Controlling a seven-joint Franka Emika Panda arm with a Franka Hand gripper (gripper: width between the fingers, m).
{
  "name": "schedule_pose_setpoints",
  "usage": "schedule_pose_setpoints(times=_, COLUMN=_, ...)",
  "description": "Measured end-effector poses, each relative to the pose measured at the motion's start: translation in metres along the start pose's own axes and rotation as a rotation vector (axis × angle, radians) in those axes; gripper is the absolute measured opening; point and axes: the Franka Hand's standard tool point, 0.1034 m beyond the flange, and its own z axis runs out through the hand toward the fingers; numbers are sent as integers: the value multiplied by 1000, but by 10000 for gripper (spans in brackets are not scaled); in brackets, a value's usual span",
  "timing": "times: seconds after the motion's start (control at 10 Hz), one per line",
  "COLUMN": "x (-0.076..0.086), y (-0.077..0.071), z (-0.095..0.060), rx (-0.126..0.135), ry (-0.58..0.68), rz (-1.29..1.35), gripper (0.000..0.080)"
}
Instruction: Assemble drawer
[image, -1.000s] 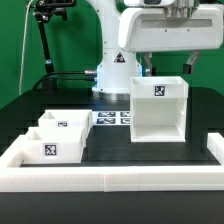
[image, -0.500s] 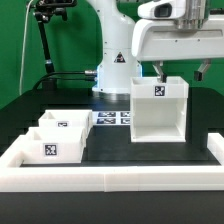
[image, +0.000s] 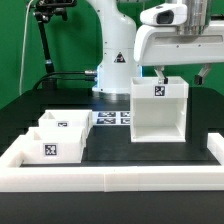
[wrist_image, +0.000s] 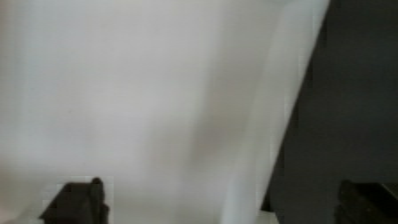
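A tall white drawer box (image: 158, 108), open at the front and with a tag on its top edge, stands right of centre in the exterior view. Two small white drawer trays (image: 58, 134) with tags lie at that view's left. My gripper (image: 183, 72) hangs astride the box's top right edge. In the wrist view the gripper (wrist_image: 222, 205) is open, its dark fingertips (wrist_image: 75, 200) far apart. A blurred white surface of the box (wrist_image: 160, 100) fills the space below them, with dark table beside it. Nothing is held.
The marker board (image: 112, 118) lies flat behind the trays, near the robot's base (image: 112, 75). A raised white border (image: 110, 180) runs along the front and sides of the black table. A dark camera stand (image: 45, 40) stands at the back left.
The gripper has moved toward the exterior view's right, from above the box's right part to its right edge. The box and trays have not moved.
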Motion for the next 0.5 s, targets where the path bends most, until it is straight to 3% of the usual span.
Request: schedule_pose_setpoints(times=0.5, x=-3, y=0, z=0, rx=7, ry=19, rz=67, gripper=650)
